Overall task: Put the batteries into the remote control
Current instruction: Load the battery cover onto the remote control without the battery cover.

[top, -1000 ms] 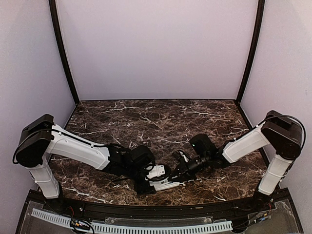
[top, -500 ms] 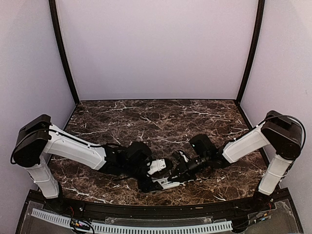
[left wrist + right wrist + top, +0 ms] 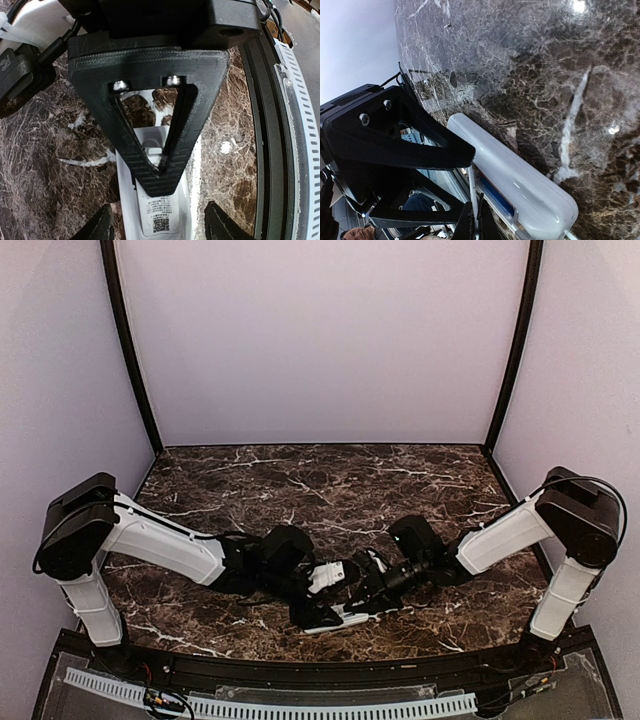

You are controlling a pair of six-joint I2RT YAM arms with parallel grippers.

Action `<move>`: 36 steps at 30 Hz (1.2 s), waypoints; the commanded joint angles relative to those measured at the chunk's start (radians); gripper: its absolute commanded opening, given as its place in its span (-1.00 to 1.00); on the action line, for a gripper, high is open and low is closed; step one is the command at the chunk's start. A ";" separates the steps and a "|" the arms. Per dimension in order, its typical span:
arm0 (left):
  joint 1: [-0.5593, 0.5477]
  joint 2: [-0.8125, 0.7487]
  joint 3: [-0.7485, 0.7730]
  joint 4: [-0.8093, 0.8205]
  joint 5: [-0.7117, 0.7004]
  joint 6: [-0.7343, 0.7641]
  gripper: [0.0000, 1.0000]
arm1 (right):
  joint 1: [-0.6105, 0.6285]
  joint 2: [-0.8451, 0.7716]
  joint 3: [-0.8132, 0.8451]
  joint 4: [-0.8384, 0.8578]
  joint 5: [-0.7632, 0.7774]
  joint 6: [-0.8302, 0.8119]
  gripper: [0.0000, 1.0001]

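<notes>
Find the remote control (image 3: 338,619) at lower centre of the overhead view, flat on the dark marble surface (image 3: 300,480), plain back up. Long axis left to right there, right end tipped slightly toward the top of the frame; top to bottom in the left wrist frame.

Read the left tool (image 3: 161,227) as open: fingers spread to either side of the labelled end, marble showing in both gaps, gripping nothing.

Read the right tool (image 3: 160,176) as closed to a point, nothing visible between its tips, coming down from the upper part of the left wrist frame onto the battery recess (image 3: 154,145) and seemingly touching it.

Note a blue battery (image 3: 495,196) in that recess, low in the right wrist frame, lengthwise with the remote, just beside the right tips. Cannot find the orange-red one in any view.

Judge the step as seating the blue cell: recess directly under the right tool, so press straight down, not along the axis. Nearer for that: right arm. Left arm flanking only, well placed to close across the width and steady the body.

Both arms stretched low and inward from the lower corners of the overhead frame, forearms close over the surface, wrists meeting above the remote.
</notes>
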 commanded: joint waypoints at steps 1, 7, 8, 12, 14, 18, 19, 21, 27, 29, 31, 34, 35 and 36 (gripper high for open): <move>-0.005 0.023 0.039 -0.026 0.019 0.021 0.15 | 0.015 0.014 -0.012 -0.001 0.034 0.004 -1.00; -0.004 0.043 0.054 -0.023 -0.009 0.021 -0.04 | 0.015 0.012 -0.013 0.006 0.036 0.005 -1.00; -0.004 0.044 0.057 -0.025 -0.008 0.022 -0.06 | 0.015 0.012 -0.013 0.008 0.036 0.005 -1.00; -0.005 0.047 0.059 -0.041 -0.004 0.024 -0.09 | 0.015 0.013 -0.015 0.009 0.036 0.004 -1.00; -0.007 0.049 0.055 -0.047 0.005 0.022 -0.10 | 0.015 0.011 -0.018 0.015 0.036 0.007 -1.00; -0.013 0.052 0.050 -0.052 0.001 0.024 -0.12 | 0.015 0.016 -0.017 0.020 0.034 0.007 -1.00; -0.014 0.054 0.050 -0.053 0.002 0.024 -0.14 | 0.015 0.016 -0.016 0.020 0.034 0.007 -1.00; -0.016 0.056 0.050 -0.056 0.001 0.023 -0.14 | 0.015 0.018 -0.015 0.022 0.035 0.008 -1.00; -0.018 0.058 0.048 -0.052 -0.010 0.018 -0.25 | 0.015 0.018 -0.014 0.021 0.034 0.006 -1.00; -0.019 0.058 0.048 -0.052 -0.010 0.019 -0.27 | 0.015 0.016 -0.014 0.022 0.034 0.007 -1.00; -0.019 0.058 0.050 -0.053 -0.010 0.019 -0.25 | 0.015 0.018 -0.013 0.022 0.036 0.006 -1.00; -0.019 0.056 0.058 -0.053 -0.018 0.017 -0.18 | 0.015 0.018 -0.014 0.022 0.036 0.006 -1.00; -0.019 0.055 0.060 -0.051 -0.022 0.014 -0.17 | 0.015 0.018 -0.015 0.021 0.036 0.006 -1.00; -0.019 0.055 0.062 -0.050 -0.027 0.014 -0.17 | 0.015 0.017 -0.014 0.020 0.036 0.006 -1.00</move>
